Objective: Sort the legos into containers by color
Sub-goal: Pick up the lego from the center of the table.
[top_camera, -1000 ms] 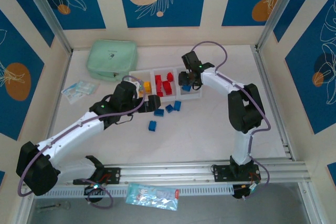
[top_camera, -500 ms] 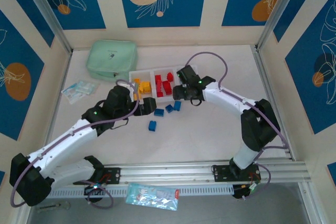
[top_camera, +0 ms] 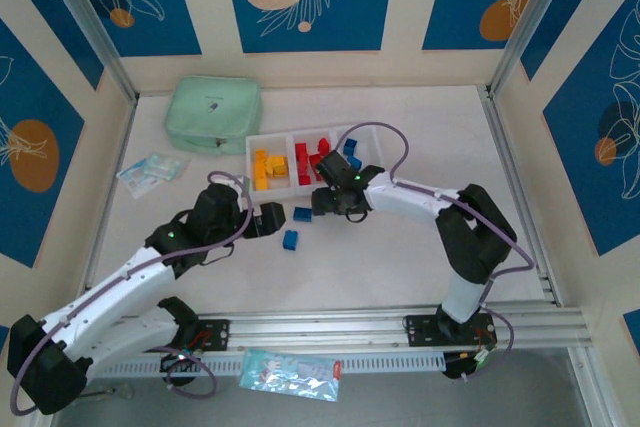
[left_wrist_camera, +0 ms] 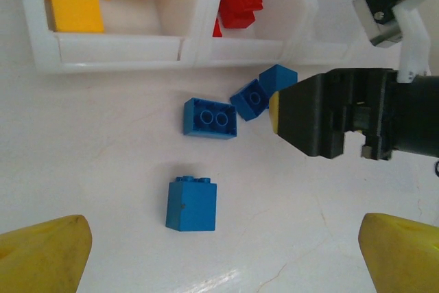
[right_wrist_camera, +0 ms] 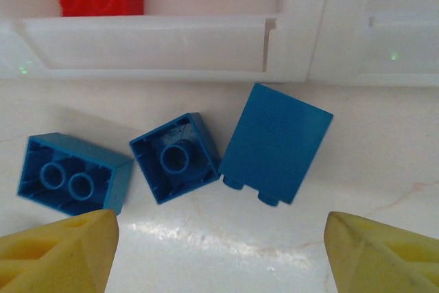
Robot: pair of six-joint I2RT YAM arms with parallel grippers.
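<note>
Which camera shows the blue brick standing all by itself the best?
The left wrist view: the blue brick sits whole, close and sharp. The top view shows it as just a tiny blue speck.

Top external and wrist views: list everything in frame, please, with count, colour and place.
Tray: one, white, three compartments in a row, centre.
Yellow bricks: several, left compartment.
Red bricks: several, middle compartment.
Blue bricks in tray: a few, right compartment.
Loose blue bricks: four, just in front of the tray.
Pouch: one, mint green, far left.
Packets: two, clear plastic; one at the left, one at the near edge.
Left end effector: open, over the loose blue bricks.
Right end effector: open, over the loose blue bricks.
</note>
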